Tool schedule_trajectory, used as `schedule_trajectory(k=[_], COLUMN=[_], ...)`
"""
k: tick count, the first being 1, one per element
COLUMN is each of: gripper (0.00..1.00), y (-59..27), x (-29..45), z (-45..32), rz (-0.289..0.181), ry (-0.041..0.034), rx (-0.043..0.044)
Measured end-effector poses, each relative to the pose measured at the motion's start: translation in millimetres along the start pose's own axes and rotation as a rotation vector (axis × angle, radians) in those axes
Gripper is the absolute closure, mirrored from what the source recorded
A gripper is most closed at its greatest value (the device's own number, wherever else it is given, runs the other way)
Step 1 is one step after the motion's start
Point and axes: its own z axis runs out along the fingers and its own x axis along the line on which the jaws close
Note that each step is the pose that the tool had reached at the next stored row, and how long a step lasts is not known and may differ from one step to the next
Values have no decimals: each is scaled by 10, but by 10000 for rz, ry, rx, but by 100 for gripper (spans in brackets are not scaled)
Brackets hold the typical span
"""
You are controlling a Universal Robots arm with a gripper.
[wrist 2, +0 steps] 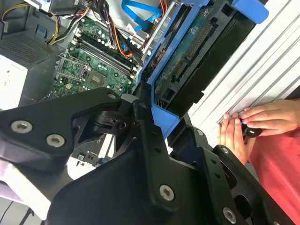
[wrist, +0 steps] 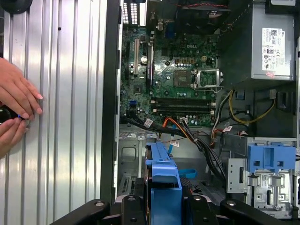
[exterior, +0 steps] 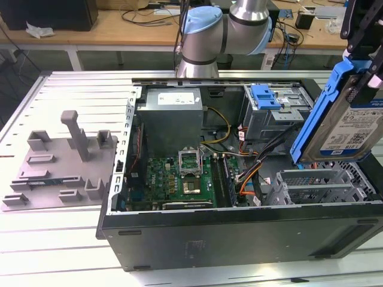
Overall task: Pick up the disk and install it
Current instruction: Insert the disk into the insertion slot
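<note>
The open computer case [exterior: 239, 233] lies below the jaws. Inside it, a green board [exterior: 179, 179], a grey power box [exterior: 173, 113], loose wires [exterior: 251, 173] and a grey drive cage [exterior: 275, 110] with a blue latch can be seen. The cage is near the jaws, lower down. The disk [exterior: 347, 128] is held up in the air between the jaws, tilted on its edge, above the case. The gripper [wrist 2: 164, 117] is squeezed tight on it, seemingly by its blue frame.
</note>
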Motion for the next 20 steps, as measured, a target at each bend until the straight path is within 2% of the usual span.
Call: schedule_trajectory(k=[20], gripper=[63], y=[-2], x=[1], z=[47], rz=[5], ry=[-5], rx=[0])
